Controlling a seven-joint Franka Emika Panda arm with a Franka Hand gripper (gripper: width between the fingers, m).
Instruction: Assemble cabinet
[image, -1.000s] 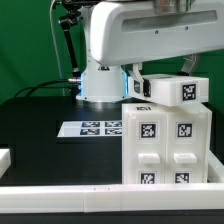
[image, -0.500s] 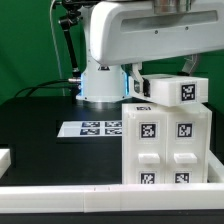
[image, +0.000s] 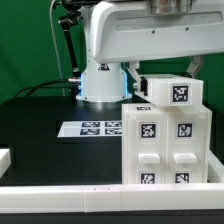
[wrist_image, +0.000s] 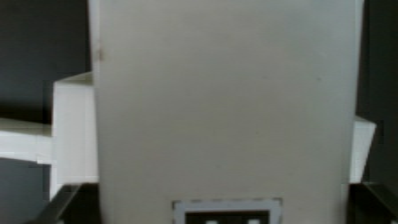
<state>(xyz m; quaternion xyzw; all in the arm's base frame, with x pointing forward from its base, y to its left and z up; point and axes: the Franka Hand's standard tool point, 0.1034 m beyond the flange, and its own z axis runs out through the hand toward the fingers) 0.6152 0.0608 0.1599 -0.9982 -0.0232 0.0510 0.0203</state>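
Observation:
The cabinet (image: 165, 150), a large white box with marker-tagged fronts, stands at the exterior view's right. A white block (image: 172, 92) with a marker tag sits on its top. My gripper (image: 167, 76) comes down from above, with dark fingers on either side of the block, and is shut on it. In the wrist view the white block (wrist_image: 214, 100) fills most of the picture, its marker tag (wrist_image: 228, 212) near the edge. The dark fingertips (wrist_image: 68, 200) flank it, and the gripper (wrist_image: 222, 205) is closed on it. The cabinet's body (wrist_image: 71, 120) shows beside the block.
The marker board (image: 92, 129) lies flat on the black table at the exterior view's middle. A white rail (image: 90, 196) runs along the front edge. A small white piece (image: 5, 157) sits at the exterior view's left. The arm's base (image: 100, 82) stands behind.
The white block on top of the cabinet has turned slightly with my gripper. The cabinet has not moved.

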